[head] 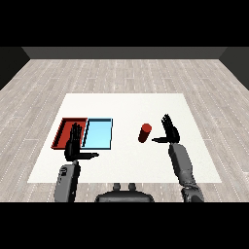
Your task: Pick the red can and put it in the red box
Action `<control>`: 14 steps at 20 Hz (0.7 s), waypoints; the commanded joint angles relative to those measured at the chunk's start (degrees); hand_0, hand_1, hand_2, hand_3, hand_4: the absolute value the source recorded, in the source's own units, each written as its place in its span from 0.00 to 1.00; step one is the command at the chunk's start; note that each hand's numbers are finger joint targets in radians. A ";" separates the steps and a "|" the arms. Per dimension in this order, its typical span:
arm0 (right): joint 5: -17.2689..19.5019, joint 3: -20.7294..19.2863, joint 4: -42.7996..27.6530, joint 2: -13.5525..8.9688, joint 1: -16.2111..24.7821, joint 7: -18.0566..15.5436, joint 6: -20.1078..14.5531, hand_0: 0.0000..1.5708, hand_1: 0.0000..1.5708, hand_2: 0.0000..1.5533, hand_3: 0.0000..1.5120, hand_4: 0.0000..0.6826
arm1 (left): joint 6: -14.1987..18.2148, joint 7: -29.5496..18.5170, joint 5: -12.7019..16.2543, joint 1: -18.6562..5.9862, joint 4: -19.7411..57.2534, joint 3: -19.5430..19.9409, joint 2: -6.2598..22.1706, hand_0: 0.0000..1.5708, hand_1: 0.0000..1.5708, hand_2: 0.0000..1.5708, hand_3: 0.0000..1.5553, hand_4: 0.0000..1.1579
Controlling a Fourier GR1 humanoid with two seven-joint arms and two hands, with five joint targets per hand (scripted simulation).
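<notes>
Red can [144, 133] stands upright just left of the right hand [169, 131] (fingers spread, empty), far nearer than the left hand [74, 146].

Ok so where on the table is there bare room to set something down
Bare white table runs along the near edge between the left hand and right hand, and across the far strip beyond the red tray, light blue tray and red can. It is crowded around the left hand and trays.

We see a bare test room: a white table [121, 170] on grey plank flooring [121, 73], dark walls [121, 52] behind.
</notes>
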 commanded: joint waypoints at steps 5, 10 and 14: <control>-0.26 1.04 6.51 4.38 -3.59 -1.72 -1.13 0.00 0.00 0.00 0.00 0.00 | 0.23 -0.48 0.10 1.30 -0.53 -0.84 -1.11 0.00 0.00 0.00 0.00 0.00; 0.58 0.13 17.31 5.49 -9.17 -6.46 -0.91 0.00 0.00 0.00 0.00 0.00 | -2.20 1.30 2.52 4.77 -4.61 0.78 1.25 0.00 0.00 0.00 0.00 0.00; 0.01 0.13 15.73 1.67 -5.71 -5.49 2.66 0.00 0.00 0.00 0.00 0.00 | 0.57 0.43 -0.15 1.73 -2.07 -1.21 -1.19 0.00 0.00 0.00 0.00 0.00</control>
